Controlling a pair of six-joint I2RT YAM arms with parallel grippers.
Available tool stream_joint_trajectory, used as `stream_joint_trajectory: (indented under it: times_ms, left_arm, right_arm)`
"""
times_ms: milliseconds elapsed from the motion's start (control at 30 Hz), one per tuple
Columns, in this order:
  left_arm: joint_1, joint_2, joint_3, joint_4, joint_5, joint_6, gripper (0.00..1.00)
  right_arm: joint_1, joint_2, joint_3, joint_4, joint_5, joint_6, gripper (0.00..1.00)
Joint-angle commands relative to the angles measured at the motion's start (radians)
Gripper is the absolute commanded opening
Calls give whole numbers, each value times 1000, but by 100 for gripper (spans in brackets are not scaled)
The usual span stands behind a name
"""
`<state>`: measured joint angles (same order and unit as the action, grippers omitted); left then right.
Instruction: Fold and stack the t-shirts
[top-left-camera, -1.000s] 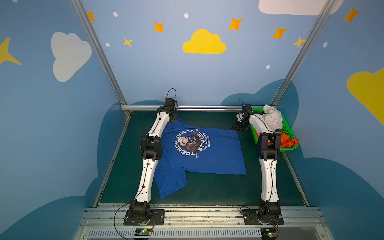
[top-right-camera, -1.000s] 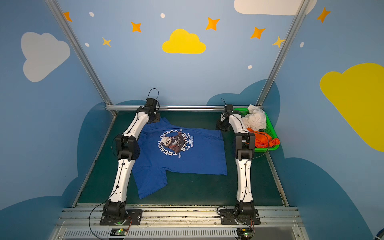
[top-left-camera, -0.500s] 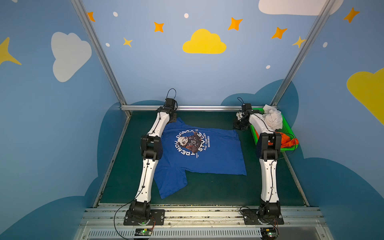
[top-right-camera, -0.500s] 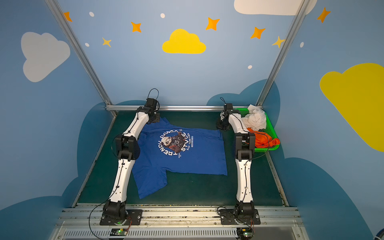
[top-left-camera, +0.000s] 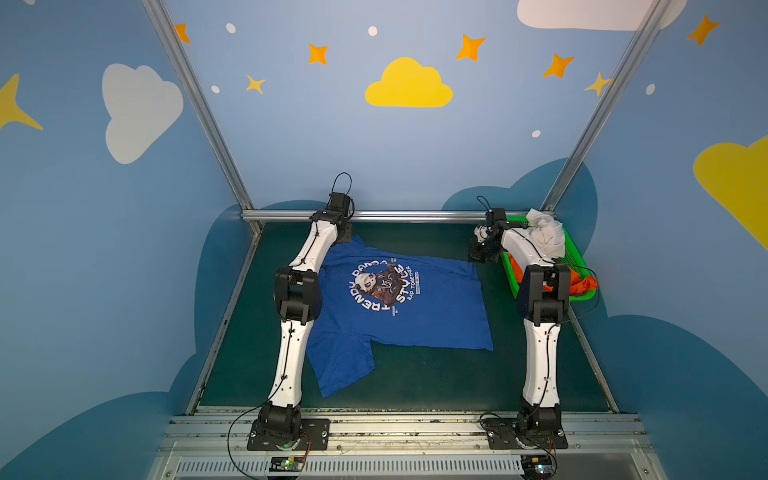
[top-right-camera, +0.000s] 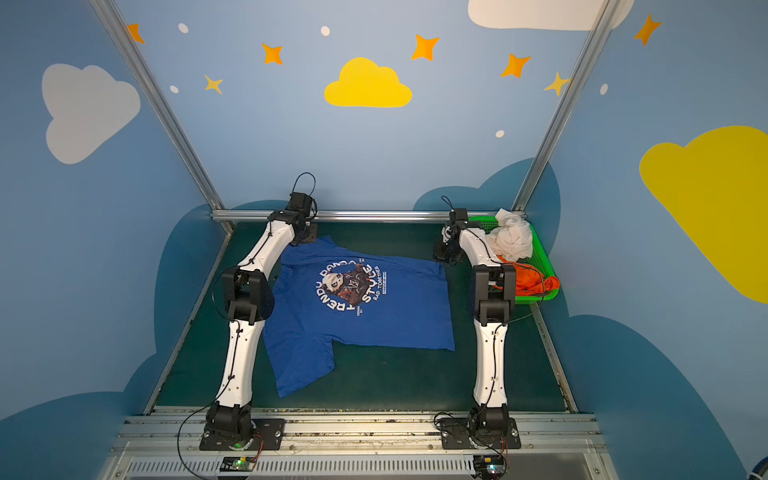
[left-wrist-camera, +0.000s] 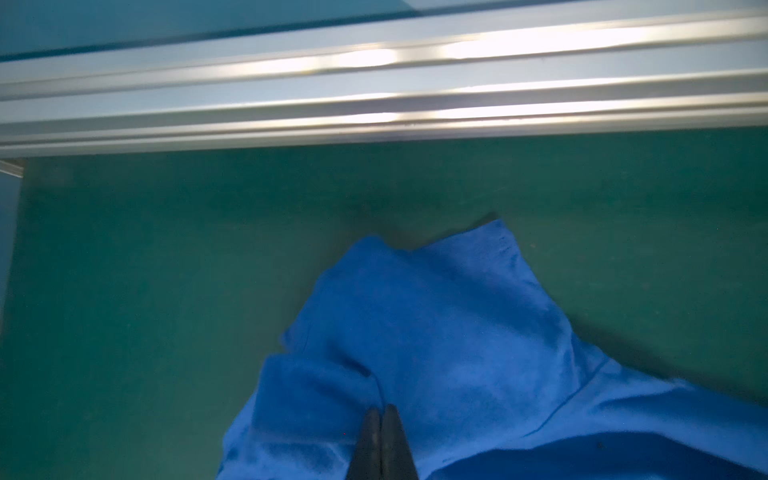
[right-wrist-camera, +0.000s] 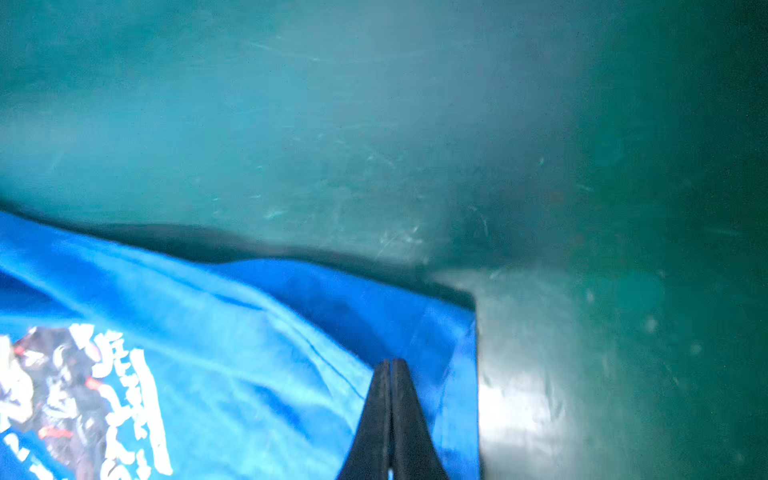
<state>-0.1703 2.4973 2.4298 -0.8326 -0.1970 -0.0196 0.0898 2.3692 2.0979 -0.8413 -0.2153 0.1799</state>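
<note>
A royal-blue t-shirt (top-left-camera: 419, 320) (top-right-camera: 390, 320) with a round white-lettered print lies spread face up on the green mat in both top views, one sleeve pointing to the front. My left gripper (top-left-camera: 346, 240) (left-wrist-camera: 381, 409) is shut on bunched blue cloth (left-wrist-camera: 436, 332) at its far left corner. At the far right corner, my right gripper (top-left-camera: 478, 257) (right-wrist-camera: 390, 361) is shut on the blue hem (right-wrist-camera: 453, 353), which stands slightly off the mat. A crumpled white t-shirt (top-left-camera: 546, 239) and an orange t-shirt (top-left-camera: 582, 284) lie in the basket.
The green mesh basket (top-left-camera: 575, 254) (top-right-camera: 542, 254) stands at the back right, close behind my right arm. An aluminium rail (top-left-camera: 415, 215) (left-wrist-camera: 374, 124) runs along the mat's far edge, just beyond both grippers. Blue walls close in left and right.
My right gripper's jaws have closed on the shirt's far right corner. The left arm and the shirt have hardly moved.
</note>
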Motion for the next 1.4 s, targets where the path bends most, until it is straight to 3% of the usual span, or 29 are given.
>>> stream_joint_trajectory:
  times_ms: [0, 467, 767, 1367]
  left_arm:
    - [-10, -74, -65, 56, -21, -11, 5]
    - [-33, -269, -398, 192, -89, -73, 5]
    - [-33, -377, -577, 263, -141, -117, 5]
    - [-32, -496, -827, 314, -182, -205, 5]
  right_arm:
    - [6, -101, -72, 81, -34, -8, 0]
    - [11, -263, -324, 171, -22, -4, 0]
    - [8, -324, -439, 194, 62, 24, 0]
    - [2, -354, -527, 180, 140, 50, 0]
